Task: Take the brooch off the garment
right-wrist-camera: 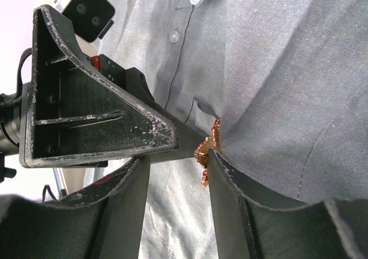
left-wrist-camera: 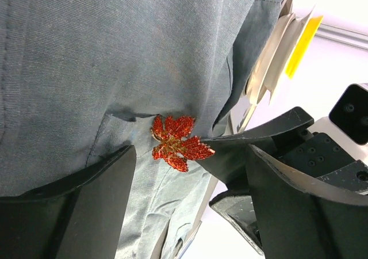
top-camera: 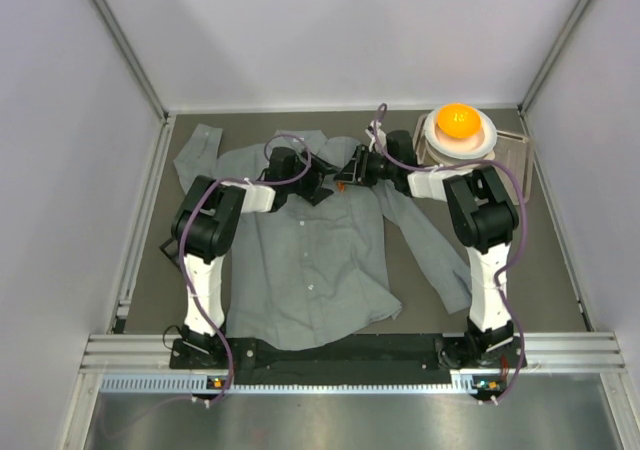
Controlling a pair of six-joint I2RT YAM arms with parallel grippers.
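Brooch (left-wrist-camera: 175, 143), leaf-shaped, slants across the shirt (left-wrist-camera: 86, 69), one tip touching a finger of the right claw (right-wrist-camera: 177, 158), seemingly part-spread; left claw (left-wrist-camera: 191, 158) gapes wide.

My fingers (right-wrist-camera: 115, 115) are black, scuffed pale along the edges. The brooch (left-wrist-camera: 177, 143) glitters orange-red with gold edging; the garment (left-wrist-camera: 86, 69) is plain grey-blue with white buttons (right-wrist-camera: 174, 37).
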